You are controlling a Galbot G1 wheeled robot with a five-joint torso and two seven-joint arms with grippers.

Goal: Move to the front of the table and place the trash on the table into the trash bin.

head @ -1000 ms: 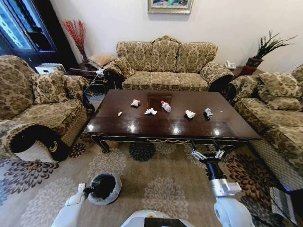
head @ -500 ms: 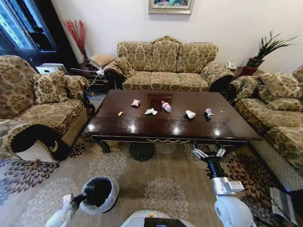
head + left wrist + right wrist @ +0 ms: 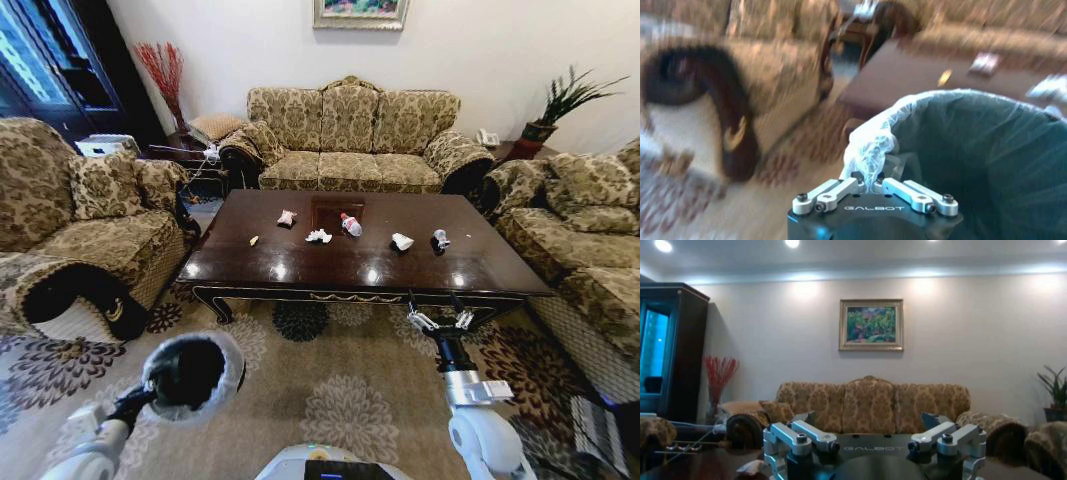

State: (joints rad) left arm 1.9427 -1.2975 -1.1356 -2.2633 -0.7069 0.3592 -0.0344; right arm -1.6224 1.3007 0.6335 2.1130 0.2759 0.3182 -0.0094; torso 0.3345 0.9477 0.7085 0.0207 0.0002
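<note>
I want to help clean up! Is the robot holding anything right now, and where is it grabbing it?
The left end effector holds the trash bin by its bag-lined rim. The right end effector is open and holds nothing, near the table.

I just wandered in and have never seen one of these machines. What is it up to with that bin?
The robot stands on the carpet before the coffee table. Its left gripper is shut on the bag-lined rim of the trash bin and holds it off the floor. Its right gripper is open, held out near the table's front edge. The trash is not yet picked up: paper wads, a small plastic bottle and a yellow scrap lie on the tabletop.
</note>
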